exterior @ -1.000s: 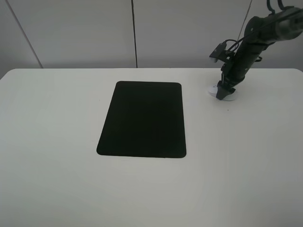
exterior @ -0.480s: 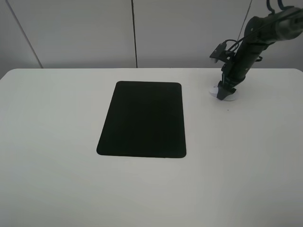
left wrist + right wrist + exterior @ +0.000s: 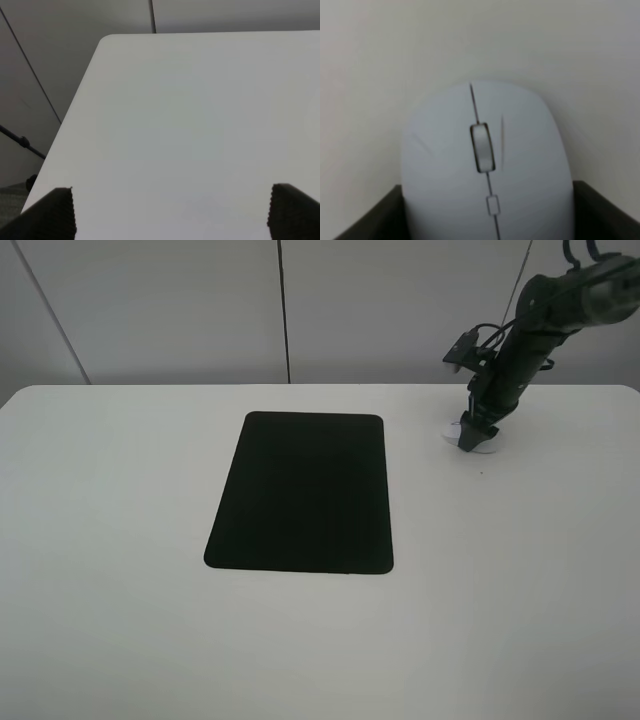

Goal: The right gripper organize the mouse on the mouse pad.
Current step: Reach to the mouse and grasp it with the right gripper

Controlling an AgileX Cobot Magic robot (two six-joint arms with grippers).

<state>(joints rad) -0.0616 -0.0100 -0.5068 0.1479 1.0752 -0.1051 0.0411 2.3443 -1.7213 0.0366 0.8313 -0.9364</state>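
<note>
The white mouse (image 3: 453, 431) lies on the white table at the back right, well to the right of the black mouse pad (image 3: 300, 490). My right gripper (image 3: 472, 438) reaches down onto it. In the right wrist view the mouse (image 3: 485, 160) fills the space between the two black fingers (image 3: 370, 220), which press against its sides, so the right gripper (image 3: 487, 215) is shut on it. The mouse rests on the table. My left gripper (image 3: 170, 212) is open and empty over bare table. It does not show in the exterior high view.
The table's left edge and rounded back corner (image 3: 107, 40) show in the left wrist view, with a grey wall beyond. Bare white tabletop (image 3: 430, 500) lies between the mouse and the pad.
The right gripper's fingers have stayed still around the mouse. The mouse and the pad have not moved.
</note>
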